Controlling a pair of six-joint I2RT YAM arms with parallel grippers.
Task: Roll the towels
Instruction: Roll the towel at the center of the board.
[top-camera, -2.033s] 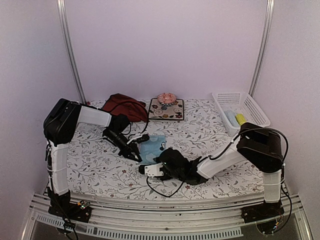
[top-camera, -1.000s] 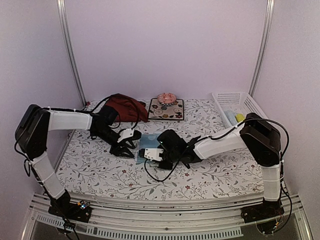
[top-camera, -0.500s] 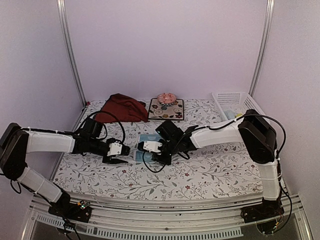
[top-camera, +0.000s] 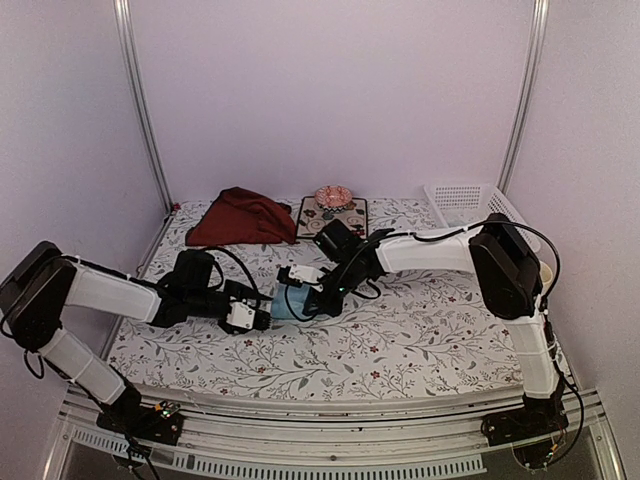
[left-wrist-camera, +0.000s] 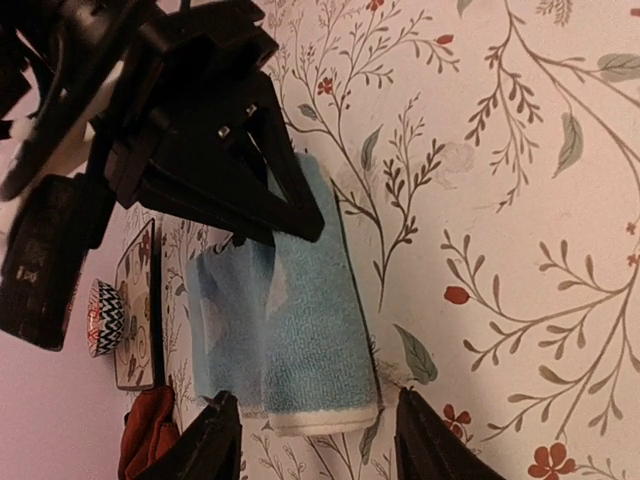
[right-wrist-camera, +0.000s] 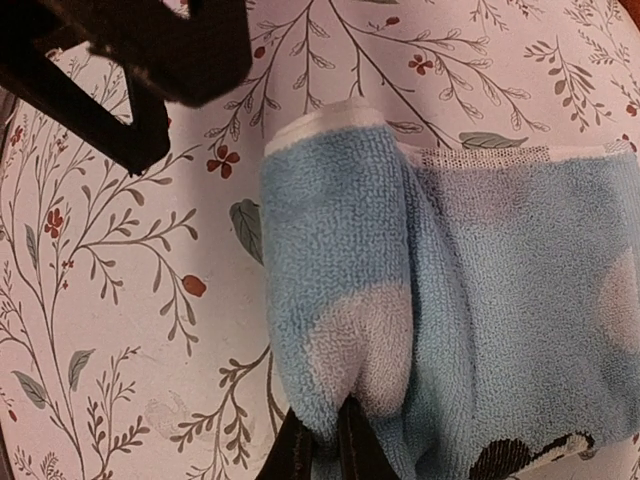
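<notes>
Looks like mid-roll on the light blue towel (right-wrist-camera: 400, 280) in the middle of the bench (top-camera: 430, 335): right gripper (right-wrist-camera: 320, 440) jaws pinched on the rolled edge, left gripper (left-wrist-camera: 318, 435) jaws apart around the roll's end, so next it probably needs more turning without the roll going slack.

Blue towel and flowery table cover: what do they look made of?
The blue towel looks like matt terry cotton: tiny loops and fuzzy nap show. The table cover is a smooth printed sheet, fabric or vinyl, I can't tell; no weave shows.
</notes>
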